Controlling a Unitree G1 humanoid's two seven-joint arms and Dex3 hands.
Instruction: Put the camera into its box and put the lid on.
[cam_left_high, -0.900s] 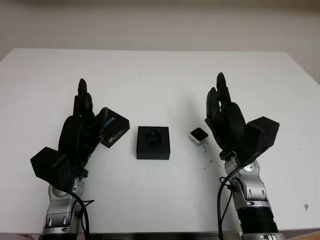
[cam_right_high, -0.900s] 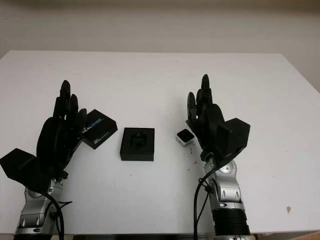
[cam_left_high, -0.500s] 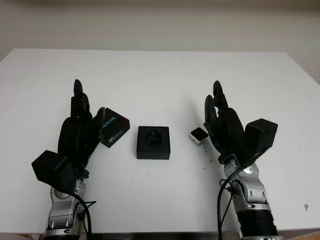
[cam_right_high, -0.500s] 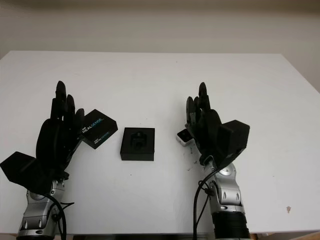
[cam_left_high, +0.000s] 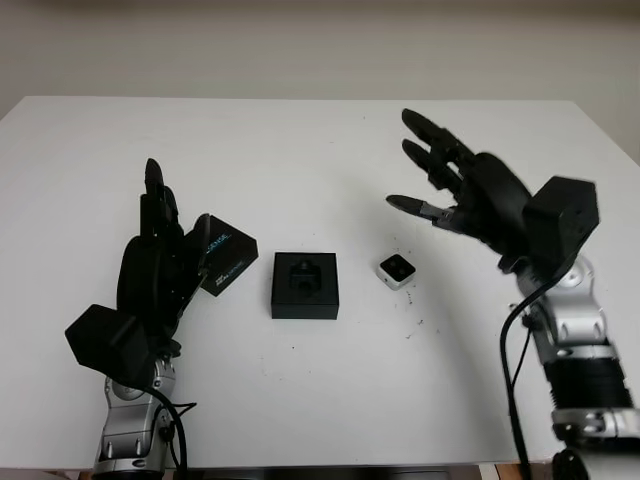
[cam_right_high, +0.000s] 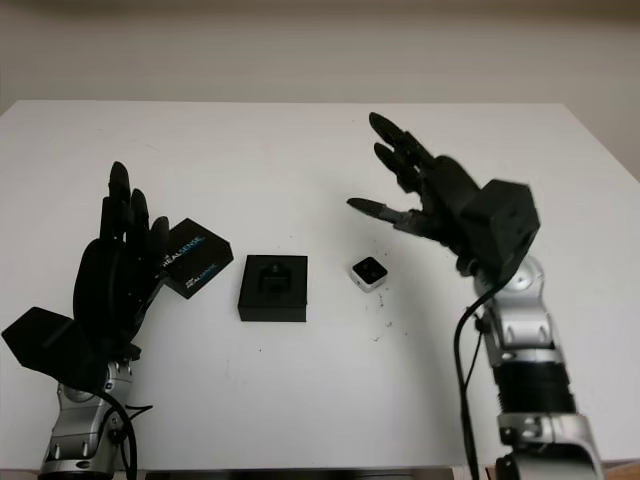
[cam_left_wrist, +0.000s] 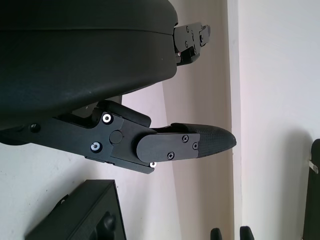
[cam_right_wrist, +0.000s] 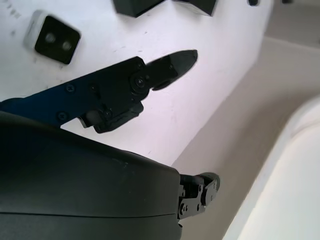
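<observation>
Camera (cam_left_high: 397, 270), a small white cube with a dark face, sits on the table (cam_left_high: 320, 130) just right of centre, nothing touching it. Box (cam_left_high: 305, 285), black and without its lid, lies beside it toward the middle, with a gap between them. Lid (cam_left_high: 226, 254), black with printed lettering, lies further toward the left edge, apart from the box. Right hand (cam_left_high: 455, 190) hangs open in the air above and beyond the camera, holding nothing. Left hand (cam_left_high: 160, 260) is open near the left edge, just beside the lid.
</observation>
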